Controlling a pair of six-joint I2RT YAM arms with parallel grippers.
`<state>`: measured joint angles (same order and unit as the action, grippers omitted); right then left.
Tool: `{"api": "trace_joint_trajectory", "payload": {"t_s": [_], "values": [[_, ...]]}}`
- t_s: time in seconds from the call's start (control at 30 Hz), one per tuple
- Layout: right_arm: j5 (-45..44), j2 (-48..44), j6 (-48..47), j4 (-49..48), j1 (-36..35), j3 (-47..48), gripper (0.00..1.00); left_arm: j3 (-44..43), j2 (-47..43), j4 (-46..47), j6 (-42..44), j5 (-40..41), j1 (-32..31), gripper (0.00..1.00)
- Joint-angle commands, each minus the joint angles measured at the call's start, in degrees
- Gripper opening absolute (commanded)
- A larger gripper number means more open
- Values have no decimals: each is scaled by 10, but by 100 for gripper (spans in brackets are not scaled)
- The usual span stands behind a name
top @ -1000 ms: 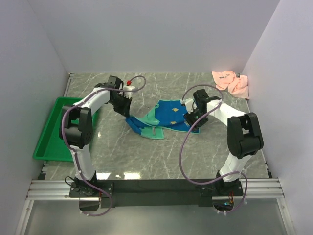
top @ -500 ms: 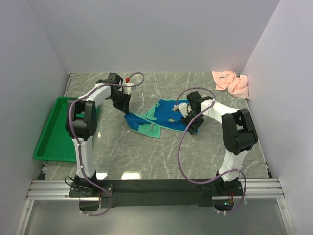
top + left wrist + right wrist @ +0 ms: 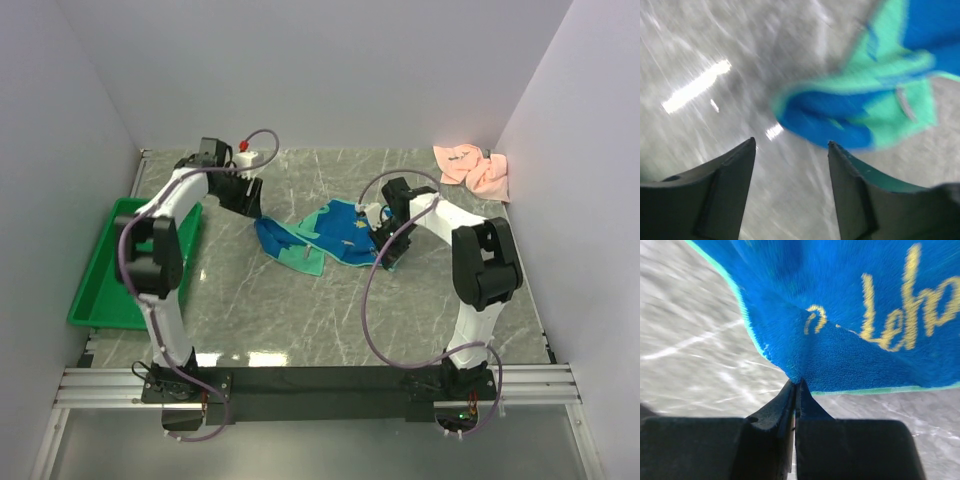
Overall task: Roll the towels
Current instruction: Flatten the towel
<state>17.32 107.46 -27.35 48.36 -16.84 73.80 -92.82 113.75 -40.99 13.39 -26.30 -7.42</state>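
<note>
Your right gripper (image 3: 795,389) is pinched closed on the near right edge of the blue towel (image 3: 335,230), which lies crumpled mid-table (image 3: 300,310). Your left gripper (image 3: 790,150) hangs with fingers spread wide just beside the towel's left end, holding nothing. A pink towel (image 3: 472,168) sits in the far right corner.

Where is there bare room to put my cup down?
Bare: the table's near strip between blue towel and arm bases, and the back strip left of the pink towel. Crowded: the middle, where left pincer and right pincer flank the blue towel; green tray fills the left edge.
</note>
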Motion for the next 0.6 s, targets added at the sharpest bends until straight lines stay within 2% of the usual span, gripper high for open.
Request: {"api": "trace_joint_trajectory", "payload": {"t_s": [0.0,0.13,0.2,0.3,0.33,0.47,0.57], "values": [[94,-27,59,29,29,69,0,85,-126,53,-36,-29,-12,67],[144,-22,107,37,62,109,0,180,-215,94,-53,14,-77,66],[150,-14,119,33,76,127,0,207,-223,111,-70,53,-137,65],[159,4,148,29,101,154,0,216,-208,136,-124,98,-201,55],[166,9,152,30,108,162,0,219,-194,143,-157,113,-217,54],[178,33,170,30,131,193,0,209,-149,165,-181,165,-291,50],[173,41,172,27,137,206,0,190,-109,161,-195,194,-320,48]]}}
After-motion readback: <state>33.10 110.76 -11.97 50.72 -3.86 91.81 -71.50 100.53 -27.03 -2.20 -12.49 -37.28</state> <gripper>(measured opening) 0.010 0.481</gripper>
